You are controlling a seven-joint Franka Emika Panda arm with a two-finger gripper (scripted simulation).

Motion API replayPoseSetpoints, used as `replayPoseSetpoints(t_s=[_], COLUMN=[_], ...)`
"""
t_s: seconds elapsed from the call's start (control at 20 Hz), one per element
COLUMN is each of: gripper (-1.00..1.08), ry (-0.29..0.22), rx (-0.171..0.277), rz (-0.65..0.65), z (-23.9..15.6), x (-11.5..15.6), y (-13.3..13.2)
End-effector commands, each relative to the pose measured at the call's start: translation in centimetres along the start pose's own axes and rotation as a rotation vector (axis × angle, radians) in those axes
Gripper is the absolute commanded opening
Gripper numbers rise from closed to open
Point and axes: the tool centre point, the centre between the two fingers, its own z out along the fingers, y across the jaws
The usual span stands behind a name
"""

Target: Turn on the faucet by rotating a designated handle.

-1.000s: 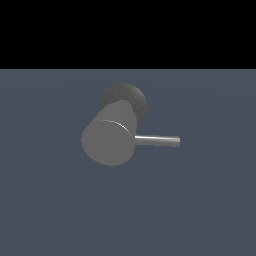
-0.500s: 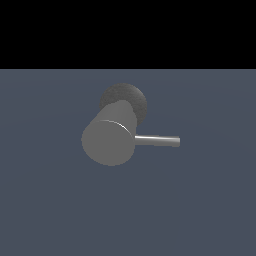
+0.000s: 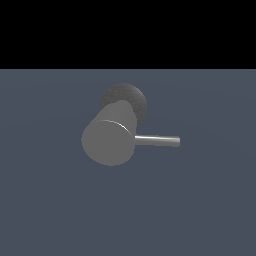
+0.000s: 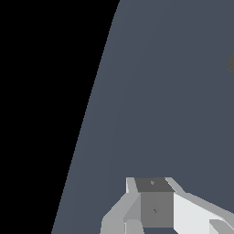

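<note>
Exterior view: we see the faucet [image 3: 109, 141], a short thick grey cylinder with its flat round end toward the camera, sitting near the middle of a plain blue-grey surface [image 3: 200, 210] and joined behind to a darker, rough round base [image 3: 131, 97]. The handle [image 3: 157, 140], a thin straight metal rod, sticks out level from the cylinder toward the exterior view's right. No arm appears here, so nothing touches the faucet.

Wrist view: we see only part of the gripper [image 4: 155, 205], pale angular housing around a grey block, above bare surface; its fingertips show at the bottom of the picture, but we cannot tell whether the jaws are spread or pressed together. A dark patch at the picture's edge may be the base; it is too small to confirm.

We judge the fixture rigid and anchored, the rod smooth, hard and likely slippery. We would push or pinch near its free tip, where leverage is greatest, not on the body.
</note>
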Motion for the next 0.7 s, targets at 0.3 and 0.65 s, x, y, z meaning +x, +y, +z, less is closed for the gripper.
replayPoseSetpoints(t_s=[0.3,0.65], gripper=[-1.00,-1.00], ry=[0.156,0.296], rx=[0.306,0.536], rz=[0.071,0.163], z=[-3.1,-5.8], x=[2.6,4.8], y=[1.1,3.7])
